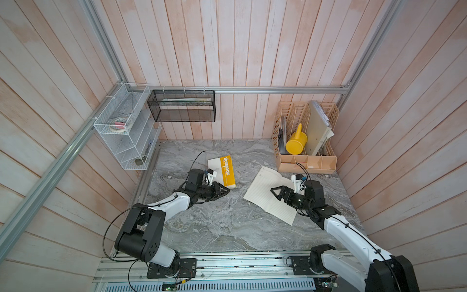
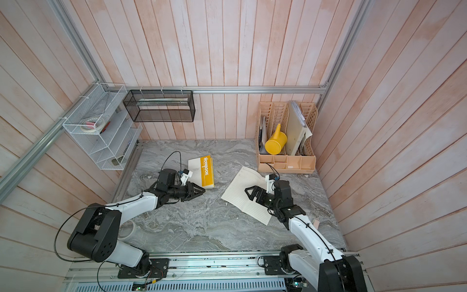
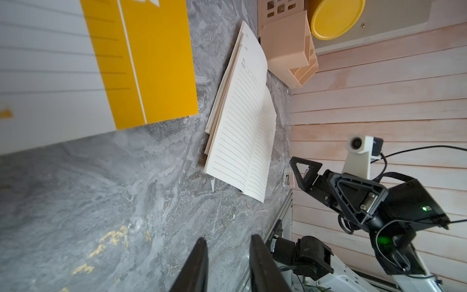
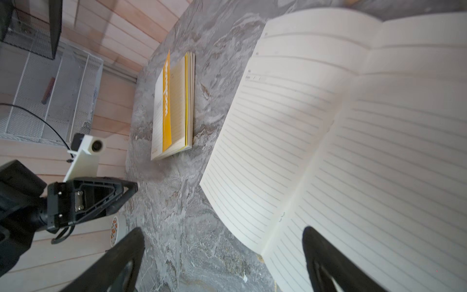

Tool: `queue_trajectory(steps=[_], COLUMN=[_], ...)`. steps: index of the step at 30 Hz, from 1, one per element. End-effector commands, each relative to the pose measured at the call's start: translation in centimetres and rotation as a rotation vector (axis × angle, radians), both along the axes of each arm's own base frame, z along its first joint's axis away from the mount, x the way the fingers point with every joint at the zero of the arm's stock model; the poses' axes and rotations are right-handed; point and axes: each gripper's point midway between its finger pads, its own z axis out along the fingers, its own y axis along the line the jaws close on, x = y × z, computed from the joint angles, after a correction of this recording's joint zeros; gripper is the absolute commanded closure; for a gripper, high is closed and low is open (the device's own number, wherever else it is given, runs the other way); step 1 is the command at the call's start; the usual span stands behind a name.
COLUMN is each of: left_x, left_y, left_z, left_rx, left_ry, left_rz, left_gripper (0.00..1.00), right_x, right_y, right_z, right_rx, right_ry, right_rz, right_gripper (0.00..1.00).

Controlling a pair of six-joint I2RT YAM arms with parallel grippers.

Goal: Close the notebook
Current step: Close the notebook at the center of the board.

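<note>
— On the grey marbled tabletop [image 1: 214, 222], which book is meant?

— Two lie there. A cream lined notebook [image 1: 262, 184] is spread open on the right side, near the peach plastic file organiser [image 1: 305, 161]. A yellow-and-white notebook [image 1: 226, 172] lies partly open toward the left. The spread-open one looks like the job not yet done (a judgement only).

— And the arms?

— The right gripper [image 1: 275, 194] hangs over the open pages with its jaws spread wide and nothing between them, probably placed to catch a page edge and fold that half over. The left gripper [image 1: 227, 190] sits just beside the yellow-and-white notebook's near corner, jaws parted a little, holding nothing.

— How can that be told?

— The left wrist view shows bare stone in the gap at the left gripper [image 3: 227, 239], and the cream pages fanning up off the table. The right wrist view shows the yellow-and-white notebook [image 4: 174, 106] edge-on, its cover raised off the leaves. Neither detail reads from above.

— Contact with the page?

— None.
</note>
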Motion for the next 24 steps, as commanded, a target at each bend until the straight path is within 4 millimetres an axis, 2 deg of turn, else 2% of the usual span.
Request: queue_trajectory(steps=[1, 5, 8, 11, 19, 24], left_x=[-0.3, -1.3, -1.7, -1.6, -1.1, -0.5], left_y=[-1.6, -3.6, -5.5, -6.5, -7.2, -7.5], left_z=[0.3, -1.9, -2.7, -3.5, -5.4, -6.1], left_rx=[-0.101, -0.144, -0.180, -0.182, -0.124, -0.110], left_ry=[0.019, 0.096, 0.130, 0.158, 0.216, 0.226], left_rz=[0.009, 0.011, -0.010, 0.004, 0.025, 0.038], left_gripper=[0.66, 0.64, 0.65, 0.65, 0.65, 0.64], right_x=[-1.2, -1.8, -2.2, -2.3, -2.2, -2.8], right_y=[-2.3, -3.8, -3.9, -3.8, -3.9, -4.1], right_z=[-1.8, -3.7, -5.1, -6.0, -7.2, -8.6], right_rx=[-0.015, -0.014, 0.007, 0.020, 0.010, -0.007], right_ry=[0.049, 0.102, 0.143, 0.168, 0.189, 0.232], right_rz=[-0.032, -0.080, -0.087, -0.083, -0.083, -0.085], right_gripper=[0.02, 0.02, 0.02, 0.02, 0.02, 0.02])
